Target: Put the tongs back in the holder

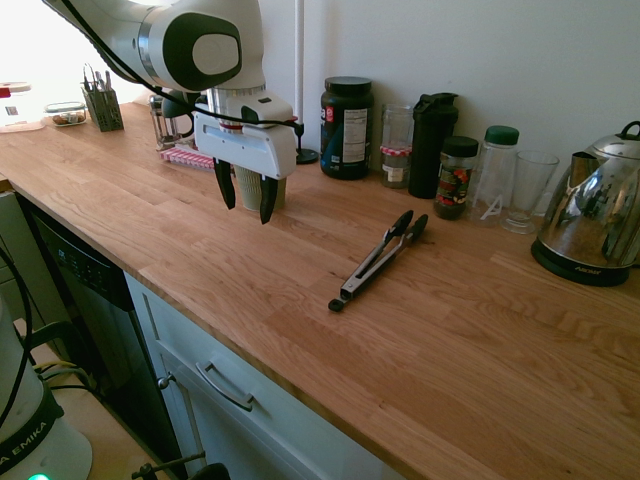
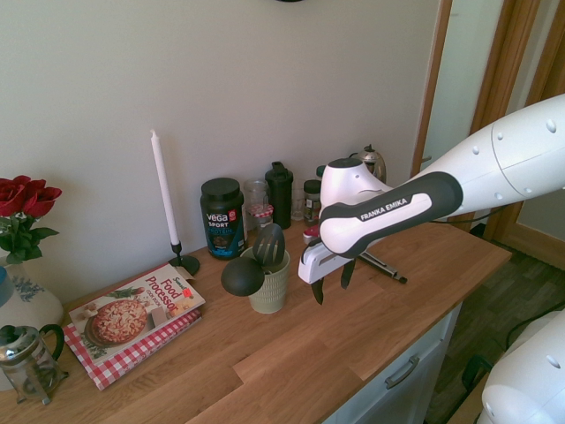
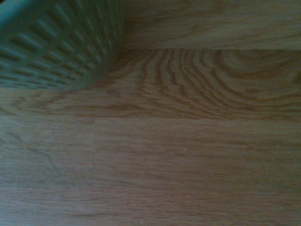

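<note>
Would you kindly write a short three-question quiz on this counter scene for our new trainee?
1. True or false: the tongs already stand in the holder.
2. The hand is: A) open and empty, B) shut on the tongs, C) shut on a spoon.
3. Which shiny appliance stands at the far end of the row of jars?

Key
1. False; they lie flat on the counter.
2. A.
3. The kettle.
</note>
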